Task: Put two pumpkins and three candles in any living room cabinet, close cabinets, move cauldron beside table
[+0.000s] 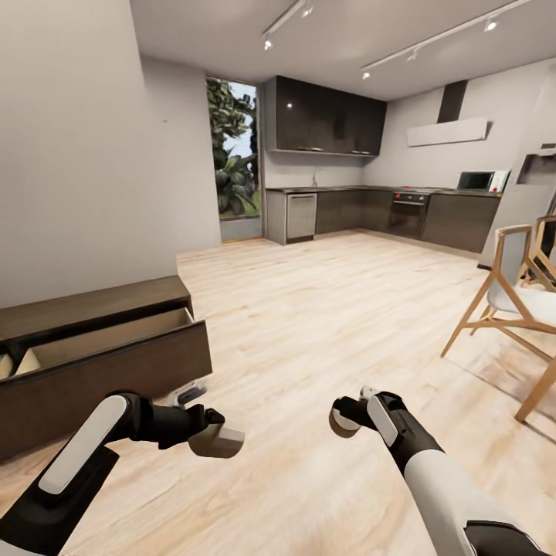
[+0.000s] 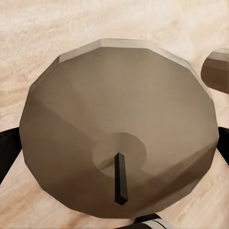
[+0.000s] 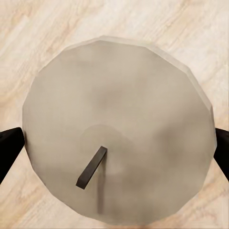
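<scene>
Each gripper holds a pale beige candle with a dark wick. My left gripper is shut on one candle, whose top and wick face the left wrist view, with dark fingers at its sides. My right gripper is shut on another candle, which appears in the right wrist view. The low dark-brown cabinet stands at the left. Its drawer is pulled open, pale inside. The pumpkins, cauldron and table are out of view.
Pale wood floor stretches ahead to a dark kitchen at the back. A wooden chair stands at the right. A grey wall runs behind the cabinet, and the open drawer juts into the floor space in front of my left arm.
</scene>
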{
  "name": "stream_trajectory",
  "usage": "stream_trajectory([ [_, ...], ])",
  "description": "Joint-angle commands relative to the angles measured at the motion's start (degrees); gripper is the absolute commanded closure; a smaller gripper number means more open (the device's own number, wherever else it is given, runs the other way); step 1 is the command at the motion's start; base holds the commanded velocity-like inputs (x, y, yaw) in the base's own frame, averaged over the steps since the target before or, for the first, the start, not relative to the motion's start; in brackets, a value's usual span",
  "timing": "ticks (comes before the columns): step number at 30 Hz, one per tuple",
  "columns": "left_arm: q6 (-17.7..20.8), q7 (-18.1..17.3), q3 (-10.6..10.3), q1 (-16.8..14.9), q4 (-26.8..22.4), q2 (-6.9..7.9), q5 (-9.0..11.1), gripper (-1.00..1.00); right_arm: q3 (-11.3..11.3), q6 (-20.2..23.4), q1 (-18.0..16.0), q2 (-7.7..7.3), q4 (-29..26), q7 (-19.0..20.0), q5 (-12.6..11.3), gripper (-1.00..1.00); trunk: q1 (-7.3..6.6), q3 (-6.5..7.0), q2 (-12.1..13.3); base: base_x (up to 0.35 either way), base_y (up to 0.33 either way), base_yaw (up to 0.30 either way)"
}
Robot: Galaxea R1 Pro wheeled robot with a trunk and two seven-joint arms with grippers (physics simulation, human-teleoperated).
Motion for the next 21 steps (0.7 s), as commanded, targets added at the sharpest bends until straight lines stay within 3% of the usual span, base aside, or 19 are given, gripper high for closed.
stream_trajectory([
  [1,0.1,0.5,-0.1,-0.1,0.0,0.03,0.4,1.0,-0.2,0.2,0.0,0.04,-0.2,-0.4,-0.7,1.0,0.01,-0.06,0.0,0.215,-0.186,0.287],
  [7,0.1,0.5,-0.1,-0.1,0.0,0.03,0.5,1.0,-0.2,0.2,0.0,0.04,-0.2,-0.4,-0.7,1.0,0.01,-0.06,0.0,0.115,-0.102,0.287],
  [21,0.1,0.9,0.0,-0.1,0.0,-0.75,0.4,1.0,-0.2,0.2,0.0,0.04,-0.1,-0.4,-0.7,1.0,0.01,-0.06,0.0,0.004,-0.003,0.287],
])
